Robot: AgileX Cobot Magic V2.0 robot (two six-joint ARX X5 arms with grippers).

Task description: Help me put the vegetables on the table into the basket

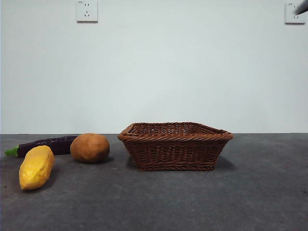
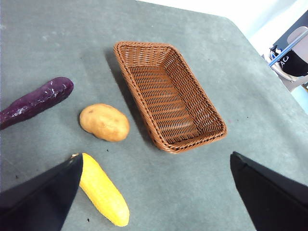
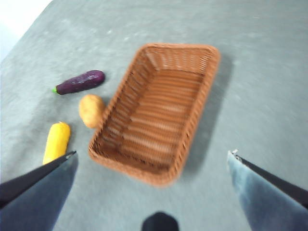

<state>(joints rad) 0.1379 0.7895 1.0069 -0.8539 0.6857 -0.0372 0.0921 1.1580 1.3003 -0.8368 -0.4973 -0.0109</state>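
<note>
left claw (image 2: 154,192) open short of yellow vegetable (image 2: 102,189) | right claw (image 3: 151,187) open off to side of basket (image 3: 211,77)

Wicker basket (image 1: 175,146) stands on grey bench (image 1: 250,192), right of centre, upright, interior hidden behind near wall. Potato (image 1: 90,147) left of basket, near but apart. Eggplant (image 1: 42,145) lies behind and left of potato, green stem pointing left; purple end seems to meet potato, contact unclear. Yellow vegetable (image 1: 36,167) nearest camera, far left, in front of eggplant. Two wall sockets (image 1: 87,10) high on white wall. Dark tip at top right corner, possibly waiting arm.
</note>
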